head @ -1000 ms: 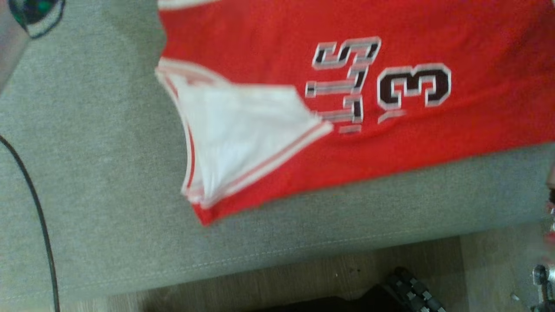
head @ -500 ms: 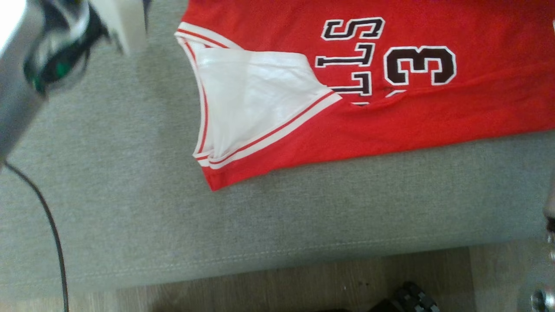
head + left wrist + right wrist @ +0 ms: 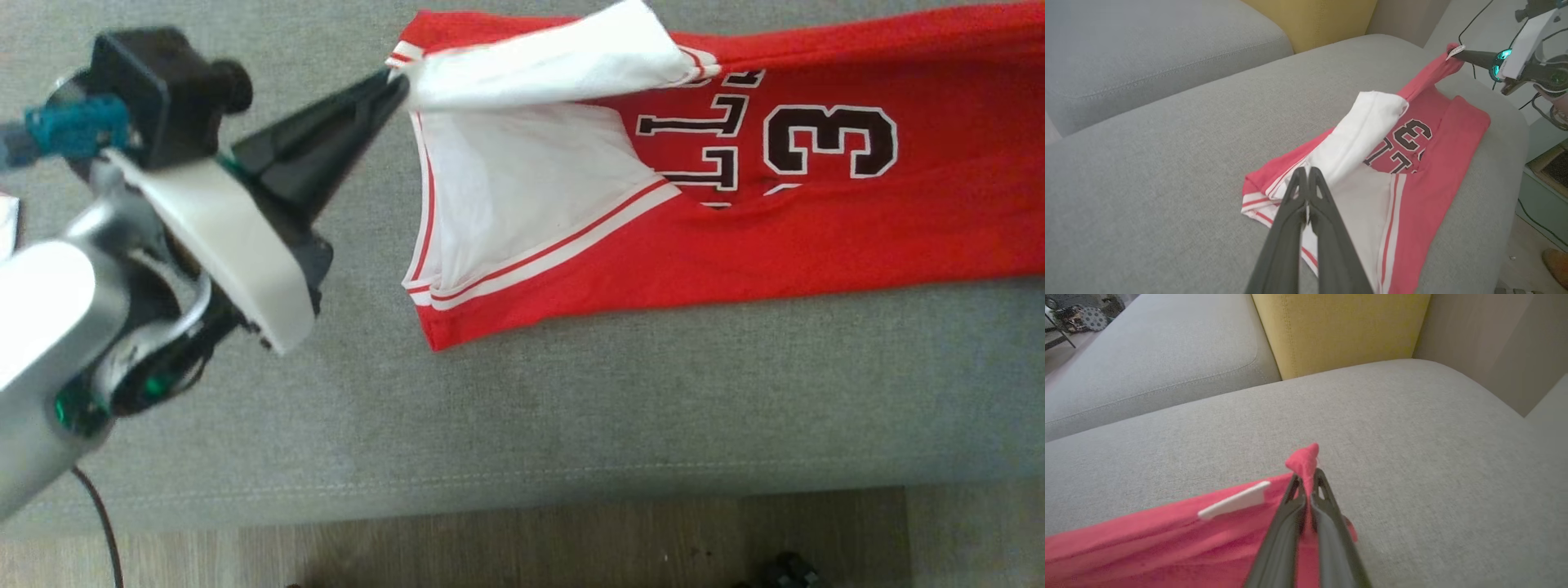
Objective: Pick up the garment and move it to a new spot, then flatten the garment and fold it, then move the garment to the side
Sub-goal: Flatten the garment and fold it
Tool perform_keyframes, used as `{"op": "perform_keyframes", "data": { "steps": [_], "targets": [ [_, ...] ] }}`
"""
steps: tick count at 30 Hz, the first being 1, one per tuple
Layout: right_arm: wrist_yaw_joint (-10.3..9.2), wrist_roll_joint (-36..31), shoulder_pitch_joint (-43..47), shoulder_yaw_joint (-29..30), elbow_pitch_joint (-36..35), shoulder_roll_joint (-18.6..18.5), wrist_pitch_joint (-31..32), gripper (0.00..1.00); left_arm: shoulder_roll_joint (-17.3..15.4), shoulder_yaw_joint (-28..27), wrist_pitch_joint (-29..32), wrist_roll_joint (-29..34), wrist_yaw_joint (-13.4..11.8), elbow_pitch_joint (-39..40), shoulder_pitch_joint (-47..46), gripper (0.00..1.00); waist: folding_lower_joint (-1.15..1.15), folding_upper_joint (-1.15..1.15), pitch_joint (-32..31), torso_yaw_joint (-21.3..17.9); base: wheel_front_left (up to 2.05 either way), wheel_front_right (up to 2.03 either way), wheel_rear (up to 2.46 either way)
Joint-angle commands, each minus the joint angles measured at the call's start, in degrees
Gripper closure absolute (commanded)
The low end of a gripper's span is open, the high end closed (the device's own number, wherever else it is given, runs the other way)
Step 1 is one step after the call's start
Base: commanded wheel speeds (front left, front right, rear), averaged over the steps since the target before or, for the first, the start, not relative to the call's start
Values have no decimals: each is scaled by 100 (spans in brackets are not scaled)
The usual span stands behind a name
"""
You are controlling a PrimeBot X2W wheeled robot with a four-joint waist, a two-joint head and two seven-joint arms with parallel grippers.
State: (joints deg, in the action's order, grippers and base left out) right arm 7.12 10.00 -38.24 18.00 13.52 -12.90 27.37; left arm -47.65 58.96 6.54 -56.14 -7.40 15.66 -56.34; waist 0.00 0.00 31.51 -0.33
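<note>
Fingers of left gripper, right gripper seemingly tight on garment.

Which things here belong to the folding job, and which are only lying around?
Job: red jersey; left pincer, shut on its striped edge; right pincer, shut on a red corner; grey sofa seat beneath.
Lying about: yellow cushion; black cable; wooden floor.

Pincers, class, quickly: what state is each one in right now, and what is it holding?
Left pincer: closed on the jersey, at its striped white edge.
Right pincer: closed on a red corner of the jersey.
</note>
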Motion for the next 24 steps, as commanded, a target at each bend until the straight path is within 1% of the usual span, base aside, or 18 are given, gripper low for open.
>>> {"op": "perform_keyframes", "data": {
  "steps": [1, 3, 4, 8, 11, 14, 15, 16, 17, 18, 19, 20, 21, 23, 24],
  "targets": [
    [36, 63, 235, 38, -436, -47, 45, 100, -356, -294, 10, -55, -156, 322, 30, 100, 0, 0, 24, 8, 0, 0, 0],
    [36, 63, 413, 78, -643, -6, 52, 100, -415, -282, -40, -80, -279, 491, 185, 100, 0, 0, 46, 4, 0, 0, 0],
    [36, 63, 413, 78, -643, -6, 52, 100, -415, -282, -40, -80, -279, 491, 185, 100, 0, 0, 46, 4, 0, 0, 0],
    [36, -16, 807, 52, -1011, 48, 72, 100, -471, -207, -123, -127, -473, 641, 493, 100, 0, 0, 85, -12, 0, 0, 0],
    [36, -62, 1050, 36, -1236, 146, 72, 100, -439, -150, -244, -163, -600, 658, 725, 100, 0, 0, 106, -51, 0, 0, 0],
    [36, -144, 1226, 23, -1353, 232, 96, 100, -400, -41, -354, -90, -670, 574, 913, 100, 0, 0, 115, -90, 0, 0, 0],
    [36, -166, 1262, 24, -1361, 251, 95, 94, -361, -3, -386, -78, -690, 528, 971, 100, 0, 0, 114, -97, 0, 0, 0],
    [36, -185, 1287, 35, -1362, 271, 86, 79, -300, 17, -430, -101, -717, 478, 1033, 100, 0, 0, 109, -102, 0, 0, 0],
    [36, -208, 1328, 46, -1348, 316, 70, 40, -178, 36, -515, -171, -774, 339, 1150, 100, 0, 0, 88, -110, 0, 0, 0],
    [36, -216, 1349, 59, -1344, 339, 67, 11, -114, 41, -564, -201, -802, 260, 1203, 100, 0, 0, 74, -114, 0, 0, 0],
    [36, -224, 1373, 83, -1345, 363, 66, 0, -45, 50, -610, -236, -822, 181, 1258, 80, 0, 0, 57, -116, 0, 0, 0],
    [36, -237, 1394, 131, -1356, 394, 54, 0, 11, 75, -646, -240, -830, 102, 1302, 63, 0, 0, 34, -118, 0, 0, 0],
    [36, -268, 1424, 172, -1377, 416, 37, 0, 75, 97, -694, -241, -834, 24, 1346, 54, 0, 0, 10, -123, 0, 0, 0],
    [36, -367, 1492, 239, -1447, 462, -13, 0, 189, 139, -784, -242, -863, -106, 1441, 0, 0, 0, -48, -147, 0, 0, 0],
    [36, -413, 1527, 280, -1489, 499, -46, 0, 245, 136, -849, -253, -911, -159, 1499, 0, 0, 0, -87, -161, 0, 0, 0]
  ]
}}
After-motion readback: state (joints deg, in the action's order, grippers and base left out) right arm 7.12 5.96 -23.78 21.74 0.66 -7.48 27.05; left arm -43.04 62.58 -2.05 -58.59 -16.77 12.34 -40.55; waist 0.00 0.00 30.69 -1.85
